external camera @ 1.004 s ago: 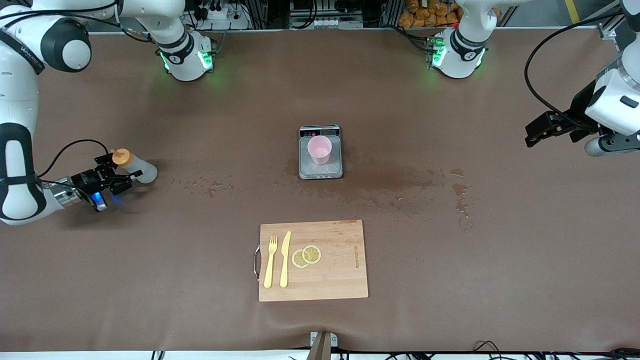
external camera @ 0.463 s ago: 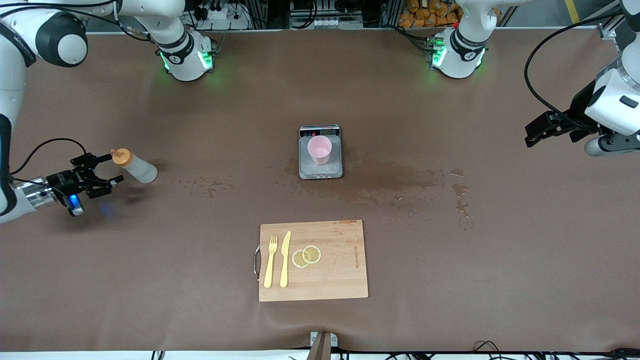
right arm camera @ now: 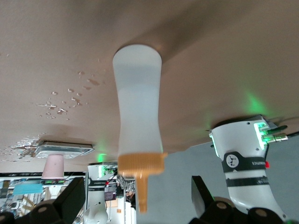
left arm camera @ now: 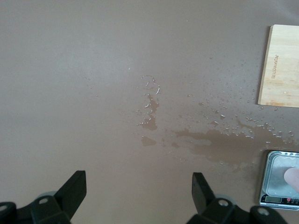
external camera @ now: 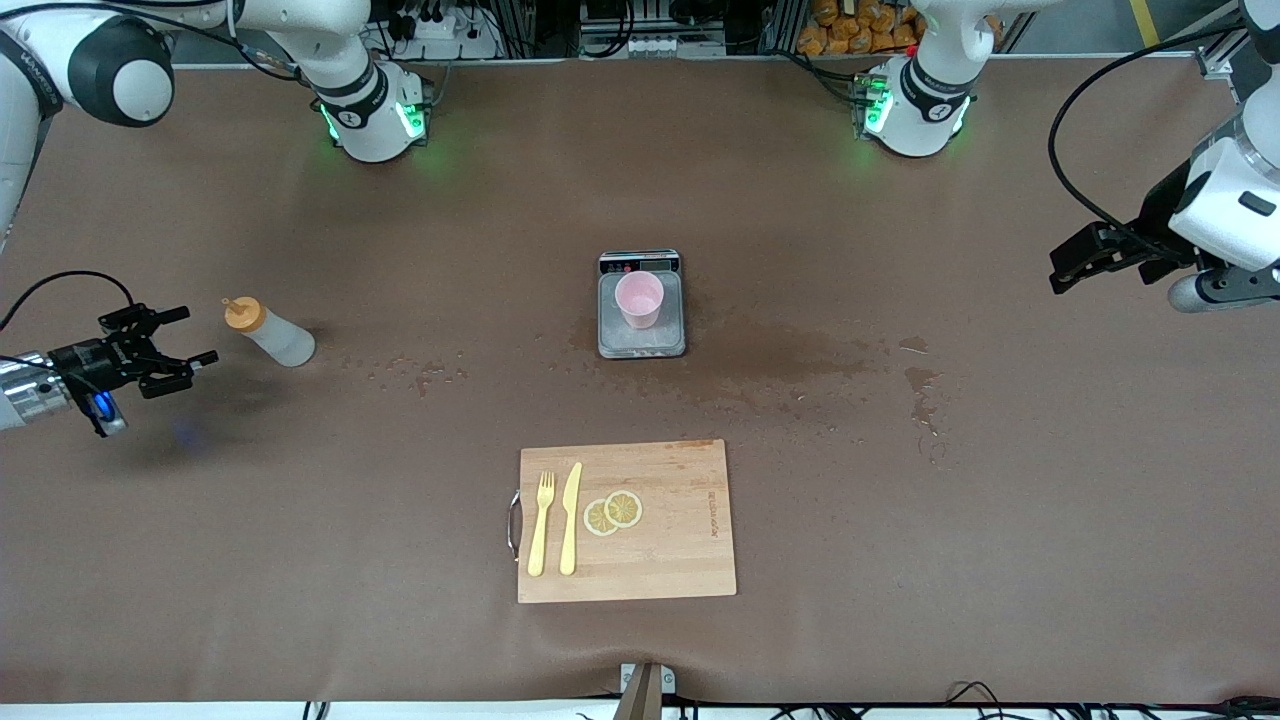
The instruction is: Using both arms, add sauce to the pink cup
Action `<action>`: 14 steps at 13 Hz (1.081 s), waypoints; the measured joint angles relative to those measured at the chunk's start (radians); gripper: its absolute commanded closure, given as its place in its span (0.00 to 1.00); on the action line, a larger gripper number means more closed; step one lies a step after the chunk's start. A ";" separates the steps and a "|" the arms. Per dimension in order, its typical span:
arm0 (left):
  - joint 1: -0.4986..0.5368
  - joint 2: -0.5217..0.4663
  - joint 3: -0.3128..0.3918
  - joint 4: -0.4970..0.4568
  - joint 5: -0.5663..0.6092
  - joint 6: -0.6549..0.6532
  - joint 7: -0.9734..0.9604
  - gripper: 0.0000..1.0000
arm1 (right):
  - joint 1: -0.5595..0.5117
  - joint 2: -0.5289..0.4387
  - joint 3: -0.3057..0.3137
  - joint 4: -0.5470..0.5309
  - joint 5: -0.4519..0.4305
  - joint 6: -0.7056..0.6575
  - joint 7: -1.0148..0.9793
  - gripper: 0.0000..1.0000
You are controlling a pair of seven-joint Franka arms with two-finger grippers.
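One sauce (external camera: 270,334) bottle, one pink cup (external camera: 639,299), two open hands.

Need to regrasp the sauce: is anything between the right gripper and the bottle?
Nothing visible. The open right gripper hangs beside the upright sauce bottle, only bare table between them. Bottle to pink cup also looks unobstructed.

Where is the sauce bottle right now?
The sauce bottle stands on the table toward the right arm's end, apart from the open right gripper beside it, well away from the pink cup.
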 measured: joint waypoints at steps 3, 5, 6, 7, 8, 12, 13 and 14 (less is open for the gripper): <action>0.000 -0.005 0.000 0.001 0.000 0.000 0.000 0.00 | 0.028 -0.028 0.001 0.070 -0.011 -0.063 0.071 0.00; 0.000 -0.006 0.000 0.004 0.000 0.000 0.000 0.00 | 0.059 -0.064 0.002 0.092 -0.018 -0.069 0.112 0.00; 0.000 -0.006 0.000 0.004 0.000 -0.003 0.000 0.00 | 0.078 -0.088 0.003 0.098 -0.019 -0.070 0.121 0.00; 0.000 -0.006 0.000 0.004 0.000 -0.010 0.000 0.00 | 0.099 -0.118 0.003 0.101 -0.020 -0.070 0.123 0.00; 0.000 -0.006 0.000 0.004 0.000 -0.014 0.000 0.00 | 0.121 -0.150 0.003 0.105 -0.023 -0.070 0.125 0.00; 0.000 -0.006 0.000 0.004 0.000 -0.017 0.000 0.00 | 0.191 -0.248 0.008 0.107 -0.048 -0.071 0.126 0.00; 0.000 -0.006 0.000 0.004 0.000 -0.017 0.000 0.00 | 0.212 -0.261 0.011 0.108 -0.061 -0.070 0.126 0.00; 0.000 -0.006 0.001 0.004 0.000 -0.017 0.000 0.00 | 0.238 -0.276 0.013 0.108 -0.073 -0.065 0.126 0.00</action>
